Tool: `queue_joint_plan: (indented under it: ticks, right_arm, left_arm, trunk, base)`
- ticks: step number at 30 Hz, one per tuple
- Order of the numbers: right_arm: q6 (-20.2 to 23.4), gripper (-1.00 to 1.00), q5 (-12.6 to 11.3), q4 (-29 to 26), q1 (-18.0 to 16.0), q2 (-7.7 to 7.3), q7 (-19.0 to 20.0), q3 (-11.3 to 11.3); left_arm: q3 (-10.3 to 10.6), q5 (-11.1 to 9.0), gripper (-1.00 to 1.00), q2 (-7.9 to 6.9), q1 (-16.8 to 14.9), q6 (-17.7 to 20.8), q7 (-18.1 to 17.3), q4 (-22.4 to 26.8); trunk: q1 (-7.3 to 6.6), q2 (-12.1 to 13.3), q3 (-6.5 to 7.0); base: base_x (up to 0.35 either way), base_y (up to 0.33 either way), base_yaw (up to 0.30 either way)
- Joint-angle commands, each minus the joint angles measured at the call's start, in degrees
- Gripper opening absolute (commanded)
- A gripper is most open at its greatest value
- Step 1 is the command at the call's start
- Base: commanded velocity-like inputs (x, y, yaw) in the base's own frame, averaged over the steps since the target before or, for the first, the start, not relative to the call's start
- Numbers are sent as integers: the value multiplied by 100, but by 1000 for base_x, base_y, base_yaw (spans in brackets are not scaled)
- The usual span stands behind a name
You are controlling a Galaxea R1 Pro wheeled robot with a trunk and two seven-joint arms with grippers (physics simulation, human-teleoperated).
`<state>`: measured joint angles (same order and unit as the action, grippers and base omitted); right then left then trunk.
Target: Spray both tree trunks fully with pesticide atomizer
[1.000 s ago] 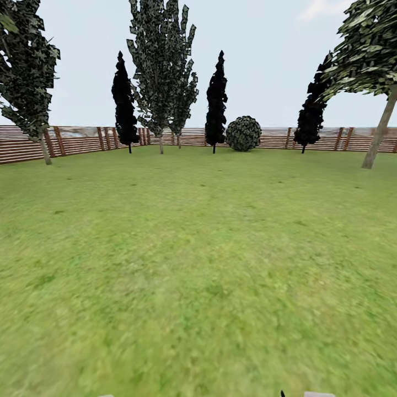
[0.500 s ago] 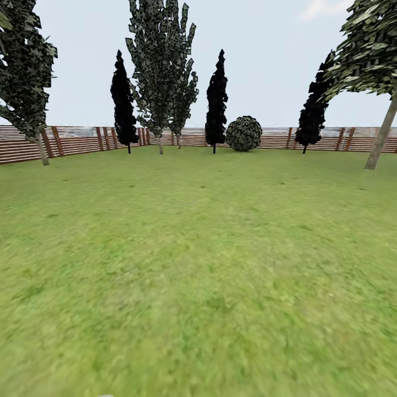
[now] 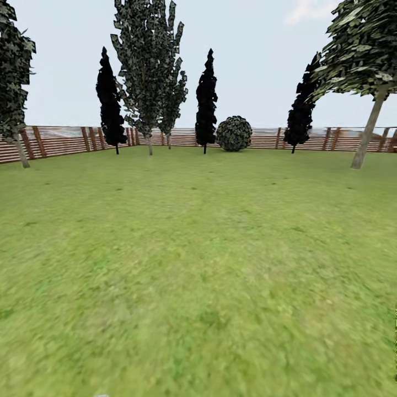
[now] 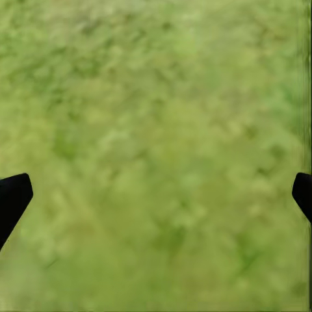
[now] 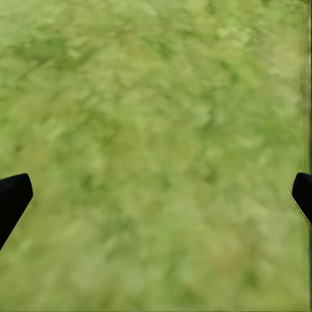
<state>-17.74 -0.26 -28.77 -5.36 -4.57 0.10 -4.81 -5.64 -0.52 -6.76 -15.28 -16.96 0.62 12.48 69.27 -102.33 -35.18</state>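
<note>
— While I roll across the garden lawn (image 3: 198, 264), what do my two tools have hold of?

— Nothing. In the left wrist view my left tool (image 4: 156, 195) has its dark fingertips (image 4: 13, 195) spread to the picture's two edges, with bare grass between them. My right tool (image 5: 156, 195) stands the same: wide open, empty, over the floor (image 5: 156, 130).

— And the pesticide atomizer?

— I can't place it. None of my views gives me a small dark green body with a pale top. At the head view's right edge there is a thin greenish sliver low down, too slight to name.

— The trees, then?

— A leaning tree with a pale bare trunk (image 3: 366, 135) stands near the lawn's far right corner, by the slatted fence (image 3: 60, 140). Another pale-stemmed one (image 3: 21, 149) stands at the far left edge. Whether these are the two to spray I can't say from here. The black-leaved trees (image 3: 206, 99), the tall mottled one (image 3: 146, 71) and the round bush (image 3: 234, 133) line the far edge, well apart from me.

— What could go wrong?

— As I judge it, the sprayer is small against blurry grass, so I could drive past it, or over it and knock it flat. Reaching down on a guess, my open tools would close on turf. And I might spray a thin dark-stemmed tree by mistake.
</note>
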Motion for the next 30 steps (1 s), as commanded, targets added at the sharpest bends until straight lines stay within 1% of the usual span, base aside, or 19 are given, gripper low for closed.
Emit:
queue_joint_plan:
  ticks: [1, 11, 30]
  right_arm:
    - [-1, 100, 0, -18, 0, 0, -1, -1]
    - [-2, 100, 2, -152, 0, 0, 4, 15]
    - [-10, 100, 8, -155, 0, 0, 4, 7]
  left_arm:
    - [1, -2, 100, 0, 0, 0, -2, 0]
    - [-5, -3, 100, -24, -1, 0, -7, -11]
    - [-7, -4, 100, -27, 1, 0, 0, -25]
  trunk:
    - [0, 0, 0]
    - [0, 0, 0]
    - [0, 0, 0]
  base:
    - [338, 0, -259]
    - [338, 11, -263]
    - [338, 84, -264]
